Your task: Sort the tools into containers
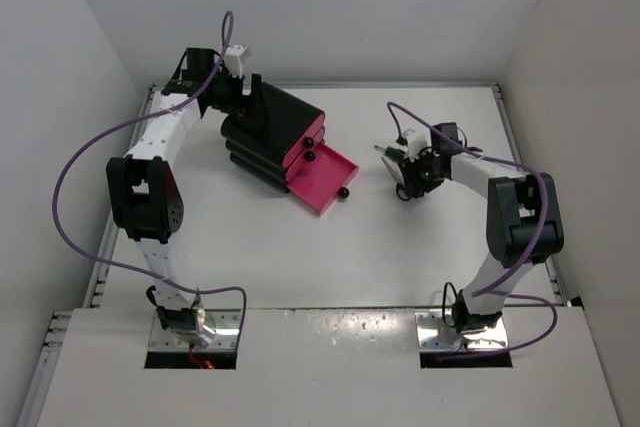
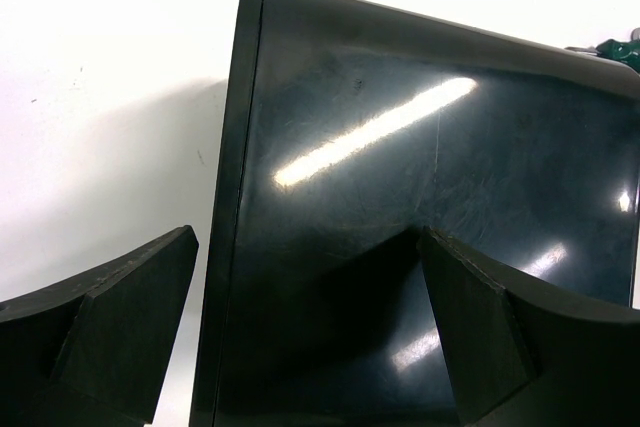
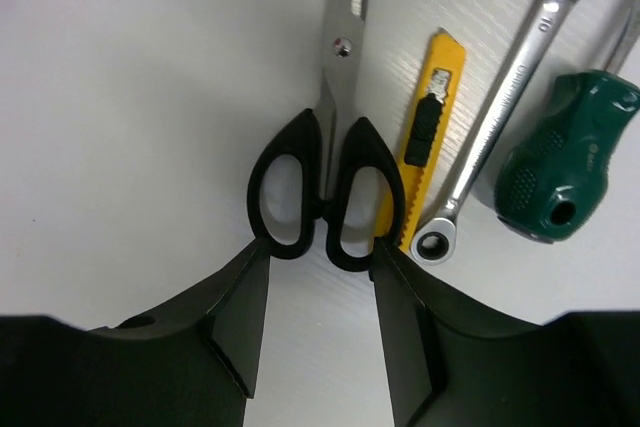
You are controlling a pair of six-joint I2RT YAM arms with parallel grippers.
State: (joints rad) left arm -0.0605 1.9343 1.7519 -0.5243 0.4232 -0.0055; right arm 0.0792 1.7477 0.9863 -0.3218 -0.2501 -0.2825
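Right of the bench's middle, right gripper [image 3: 320, 247] — jaws apart — hovers over black-handled scissors [image 3: 326, 187]; left gripper [image 2: 307, 242], spread, straddles the cabinet [image 2: 420, 177].

Glossy black cabinet [image 2: 400, 197] — polished metal wrench [image 3: 503, 97] (matt black fingers [image 3: 230, 337])

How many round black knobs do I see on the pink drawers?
3. The top knob and middle knob sit against the front of the cabinet; the lowest knob is on the pulled-out drawer. None seems hidden.

Your left arm [image 1: 163, 132] and right arm [image 1: 497, 262] show white links, black joint housings, looping purple cables [image 1: 60, 182] and silvery base plates [image 1: 432, 332].
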